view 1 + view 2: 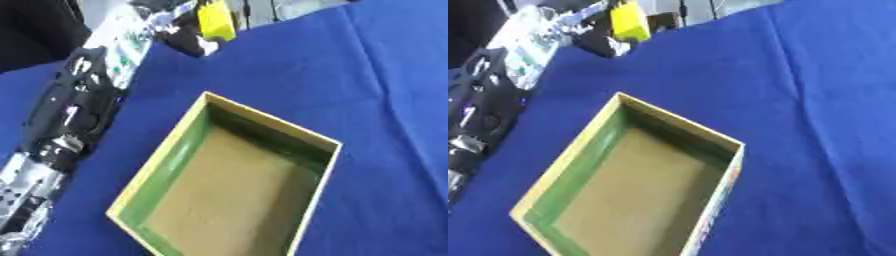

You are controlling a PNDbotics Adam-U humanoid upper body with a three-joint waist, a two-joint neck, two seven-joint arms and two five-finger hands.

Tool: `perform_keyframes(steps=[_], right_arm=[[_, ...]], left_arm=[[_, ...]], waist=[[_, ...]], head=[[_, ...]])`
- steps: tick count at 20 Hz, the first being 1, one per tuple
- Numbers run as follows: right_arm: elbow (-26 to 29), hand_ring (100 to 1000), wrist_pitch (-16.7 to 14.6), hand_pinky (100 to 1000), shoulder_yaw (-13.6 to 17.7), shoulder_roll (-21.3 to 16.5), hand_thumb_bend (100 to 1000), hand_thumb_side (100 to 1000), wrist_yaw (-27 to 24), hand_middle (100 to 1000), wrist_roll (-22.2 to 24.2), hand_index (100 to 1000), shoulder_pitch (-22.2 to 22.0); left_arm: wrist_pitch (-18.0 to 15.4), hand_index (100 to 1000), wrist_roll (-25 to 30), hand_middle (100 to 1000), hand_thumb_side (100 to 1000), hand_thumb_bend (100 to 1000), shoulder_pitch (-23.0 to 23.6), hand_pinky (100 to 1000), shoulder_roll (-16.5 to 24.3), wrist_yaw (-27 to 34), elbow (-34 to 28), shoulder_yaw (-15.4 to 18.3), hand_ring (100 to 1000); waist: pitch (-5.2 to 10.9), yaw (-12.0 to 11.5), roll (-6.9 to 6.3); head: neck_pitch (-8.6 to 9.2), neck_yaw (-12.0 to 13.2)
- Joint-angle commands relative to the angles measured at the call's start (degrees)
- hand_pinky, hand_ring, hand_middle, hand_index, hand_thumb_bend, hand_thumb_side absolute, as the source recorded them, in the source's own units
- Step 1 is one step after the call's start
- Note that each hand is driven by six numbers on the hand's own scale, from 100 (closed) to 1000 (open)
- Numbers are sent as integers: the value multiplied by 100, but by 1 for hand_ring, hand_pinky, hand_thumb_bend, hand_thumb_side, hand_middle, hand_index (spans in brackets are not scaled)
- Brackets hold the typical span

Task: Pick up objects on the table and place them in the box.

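left hand point(191, 42) blurred, yellow object point(215, 21) indistinct — box point(188, 137) corner cut off

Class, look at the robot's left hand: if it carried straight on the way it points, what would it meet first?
Most likely the yellow block at the table's far edge, just ahead of the left hand; whether they already touch is unclear.

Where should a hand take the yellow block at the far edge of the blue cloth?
Across the two broad flat faces of the yellow block, near its lower end, coming from the left. It stands roughly upright, and the left hand sits just below and left of it. Whether that hand holds it yet cannot be made out.
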State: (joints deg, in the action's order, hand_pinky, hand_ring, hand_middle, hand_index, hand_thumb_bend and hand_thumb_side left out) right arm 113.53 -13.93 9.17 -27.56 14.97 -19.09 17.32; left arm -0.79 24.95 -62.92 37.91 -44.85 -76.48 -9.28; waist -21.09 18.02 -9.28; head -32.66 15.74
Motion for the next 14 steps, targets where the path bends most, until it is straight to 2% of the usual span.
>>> perform_keyframes(steps=[1, 8, 14], right_arm=[[106, 655, 29, 716, 56, -152, 165, 733, -67, 742, -42, 826, 14], [106, 659, 78, 715, 46, -173, 135, 731, -177, 744, -109, 823, 22], [106, 660, 90, 715, 38, -181, 119, 727, -264, 745, -162, 820, 48]], left_arm=[[191, 499, 122, 281, 463, 100, 79, 112, 377, 339, -890, -125, 333], [469, 497, 431, 280, 447, 100, 844, 105, 598, 991, -2642, -485, 328], [604, 497, 613, 280, 450, 100, 1522, 107, 733, 1200, -3560, -738, 328]], waist=[[213, -72, 123], [533, -334, 337], [696, -474, 471]], head=[[-111, -121], [-276, -367], [-319, -512]])
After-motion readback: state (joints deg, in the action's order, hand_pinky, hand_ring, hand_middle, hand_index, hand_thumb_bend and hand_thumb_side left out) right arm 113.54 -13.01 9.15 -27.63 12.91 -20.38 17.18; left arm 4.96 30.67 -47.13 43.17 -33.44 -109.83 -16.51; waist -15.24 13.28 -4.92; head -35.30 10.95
